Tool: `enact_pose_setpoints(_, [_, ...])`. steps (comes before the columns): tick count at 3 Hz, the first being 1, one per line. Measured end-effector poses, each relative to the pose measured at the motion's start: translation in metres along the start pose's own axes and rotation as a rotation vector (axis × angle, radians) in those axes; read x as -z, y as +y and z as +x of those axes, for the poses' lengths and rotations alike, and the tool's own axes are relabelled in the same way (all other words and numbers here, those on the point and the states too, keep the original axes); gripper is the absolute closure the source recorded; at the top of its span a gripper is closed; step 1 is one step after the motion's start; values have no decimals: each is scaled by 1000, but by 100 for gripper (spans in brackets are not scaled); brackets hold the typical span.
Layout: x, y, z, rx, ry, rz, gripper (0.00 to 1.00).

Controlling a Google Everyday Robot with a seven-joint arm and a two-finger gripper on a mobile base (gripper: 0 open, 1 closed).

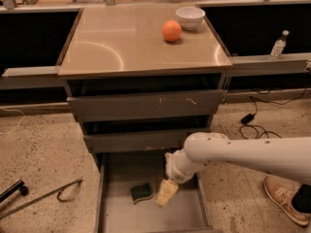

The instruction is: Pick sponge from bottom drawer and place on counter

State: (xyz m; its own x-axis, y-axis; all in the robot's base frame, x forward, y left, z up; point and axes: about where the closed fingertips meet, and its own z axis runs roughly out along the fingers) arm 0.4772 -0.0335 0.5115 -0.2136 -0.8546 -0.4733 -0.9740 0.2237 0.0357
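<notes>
The sponge [141, 192], small, flat and dark green with a yellow edge, lies on the floor of the open bottom drawer [187, 216], left of its middle. My gripper [166, 193] hangs inside the drawer on the white arm that reaches in from the right. Its cream fingertips sit just to the right of the sponge, very close to its right edge. The counter [121, 42], a glossy tan top, is above the drawers.
An orange [171, 31] and a white bowl [190, 17] stand at the counter's back right. Two shallower grey drawers [146, 106] project above the bottom one. A metal rod [43, 195] lies on the floor at left. A shoe [286, 198] and cables [255, 125] are at right.
</notes>
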Motion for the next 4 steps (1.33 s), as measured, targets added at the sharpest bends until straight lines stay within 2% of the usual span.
enact_pose_setpoints(1, [-85, -14, 8, -43, 1, -19, 0])
enact_pose_setpoints(2, [-85, -14, 8, -43, 1, -19, 0])
enact_pose_setpoints(3, [-118, -20, 12, -49, -44, -36, 0])
enact_pose_setpoints(4, [-172, -34, 7, -43, -126, -73, 0])
